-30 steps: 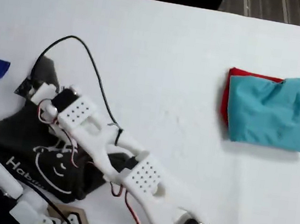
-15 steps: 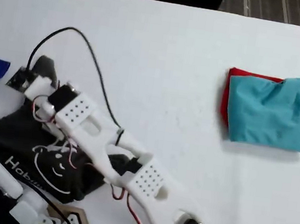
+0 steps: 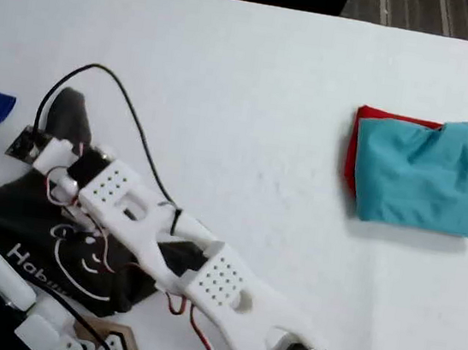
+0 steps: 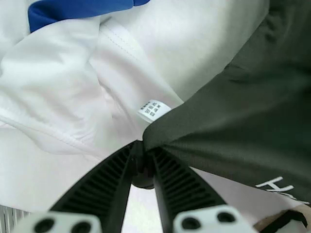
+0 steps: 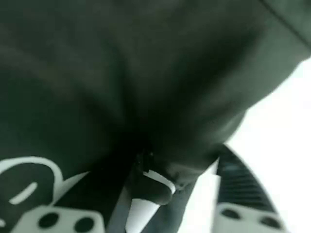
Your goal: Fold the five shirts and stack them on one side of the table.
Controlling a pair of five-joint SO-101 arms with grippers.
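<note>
On the white table [image 3: 256, 74] the black shirt [image 3: 13, 215] lies between the arms, left pincer [image 4: 142, 148] clamped on its near corner, right pincer [image 5: 189, 177] open over the shirt

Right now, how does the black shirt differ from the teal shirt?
The black shirt lies rumpled at the left; the teal shirt is folded neatly at the right. The black shirt bears a white print; the teal shirt looks plain. The left pincer grips the black shirt; the teal shirt rests on a red shirt. Both lie on the table.
</note>
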